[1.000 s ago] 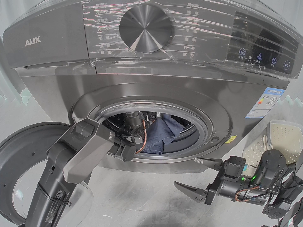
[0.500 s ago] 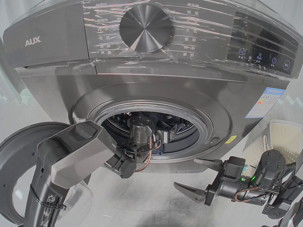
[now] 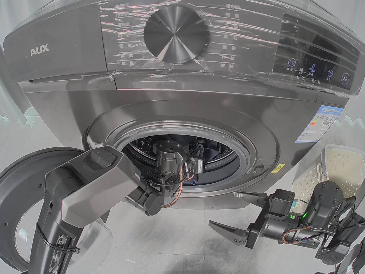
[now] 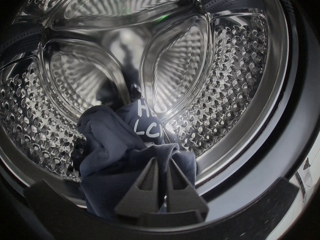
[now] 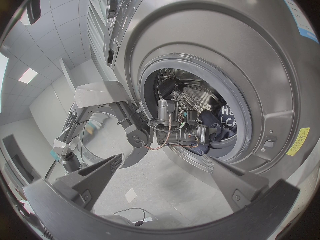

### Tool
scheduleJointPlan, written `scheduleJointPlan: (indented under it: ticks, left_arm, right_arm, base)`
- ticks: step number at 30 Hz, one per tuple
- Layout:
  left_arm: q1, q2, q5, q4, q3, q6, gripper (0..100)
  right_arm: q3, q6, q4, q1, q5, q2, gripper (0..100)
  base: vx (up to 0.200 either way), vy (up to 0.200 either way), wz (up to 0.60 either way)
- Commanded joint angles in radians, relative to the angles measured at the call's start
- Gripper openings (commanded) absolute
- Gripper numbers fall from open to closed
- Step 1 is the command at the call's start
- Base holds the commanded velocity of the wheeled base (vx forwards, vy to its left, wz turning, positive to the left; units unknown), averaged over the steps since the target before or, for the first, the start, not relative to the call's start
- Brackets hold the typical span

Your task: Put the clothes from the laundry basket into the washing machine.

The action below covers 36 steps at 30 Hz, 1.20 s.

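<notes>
The grey front-loading washing machine (image 3: 182, 96) stands with its round door (image 3: 23, 195) swung open to the left. A dark blue garment (image 4: 110, 140) with white print lies low in the steel drum (image 4: 233, 67), at the front near the rim. My left gripper (image 4: 162, 170) sits at the drum's mouth, its two fingers pressed together on a fold of that garment. In the head view the left wrist hides most of the cloth (image 3: 215, 155). My right gripper (image 3: 222, 209) hangs open and empty outside the machine, low at the right, beside the cream laundry basket (image 3: 342, 164).
The open door stands beside my left arm. Grey floor (image 3: 171, 240) spreads in front of the machine. The basket's perforated wall rises behind my right arm; its inside is hidden. The drum's rubber seal (image 5: 240, 100) rings the opening around the left wrist.
My left wrist has dropped and turned at the drum's mouth. The blue garment, which hung high in the opening, now lies lower and is mostly hidden. My right arm has barely moved.
</notes>
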Motion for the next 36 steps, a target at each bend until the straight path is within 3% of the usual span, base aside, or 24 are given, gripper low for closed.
scheduleJointPlan:
  ticks: [1,6,10,18,24,36]
  left_arm:
    - [0.009,0.035,0.009,-0.017,-0.076,-0.006,0]
    - [0.031,0.080,0.021,-0.049,-0.176,-0.003,0]
    - [0.049,0.140,0.059,-0.060,-0.341,0.000,0]
    - [0.049,0.150,0.064,-0.057,-0.410,0.000,0]
    - [0.063,0.218,0.098,-0.056,-0.599,0.002,0]
    - [0.069,0.265,0.098,-0.049,-0.651,0.011,0]
  right_arm:
    - [0.000,0.000,0.000,0.001,0.000,0.002,100]
    - [0.000,0.000,0.000,0.001,0.000,0.002,100]
    - [0.000,0.002,0.000,0.004,0.000,0.010,100]
    - [-0.002,0.003,0.000,0.005,0.000,0.013,100]
    - [-0.002,0.003,0.000,0.005,0.000,0.014,100]
    - [0.000,0.003,0.000,0.007,0.000,0.018,100]
  base:
    - [0.000,0.000,0.00]
    - [0.000,0.000,0.00]
    - [0.000,0.000,0.00]
    - [0.000,0.000,0.00]
    - [0.000,0.000,0.00]
    - [0.000,0.000,0.00]
